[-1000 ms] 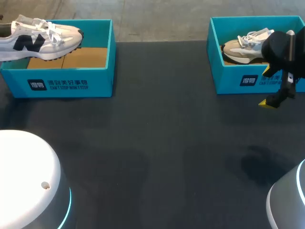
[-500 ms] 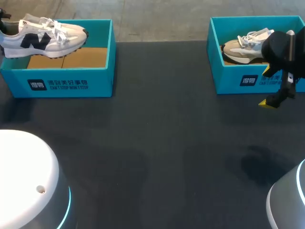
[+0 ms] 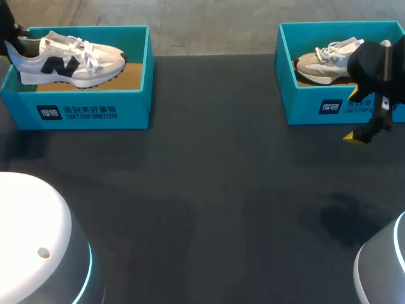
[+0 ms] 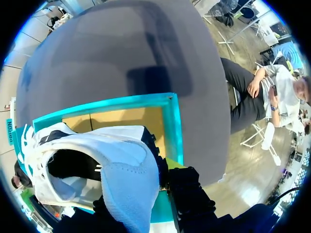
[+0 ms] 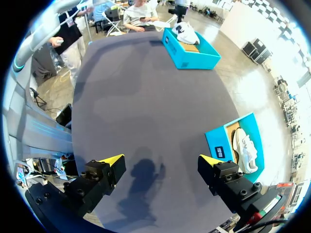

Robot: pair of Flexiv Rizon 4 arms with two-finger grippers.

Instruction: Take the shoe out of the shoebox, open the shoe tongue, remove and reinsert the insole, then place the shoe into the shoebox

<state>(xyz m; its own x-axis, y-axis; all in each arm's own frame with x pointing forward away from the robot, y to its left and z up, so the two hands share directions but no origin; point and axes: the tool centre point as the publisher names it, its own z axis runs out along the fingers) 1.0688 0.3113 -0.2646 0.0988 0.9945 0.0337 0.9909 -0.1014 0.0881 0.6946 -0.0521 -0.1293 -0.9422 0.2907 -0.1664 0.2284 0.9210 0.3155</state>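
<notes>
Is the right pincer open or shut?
Open. The right pincer has its yellow tips wide apart, with only dark grey table between them.

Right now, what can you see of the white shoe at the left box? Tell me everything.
The white shoe is a sneaker with a dark letter-like mark on its side, white laces, a pale mesh heel and a dark sole. It sits roughly level within the outline of the blue box, toe toward the box's right wall. I cannot tell whether its sole touches the brown cardboard floor. The left gripper holds it by the heel, and its mouth gapes open, dark inside.
</notes>
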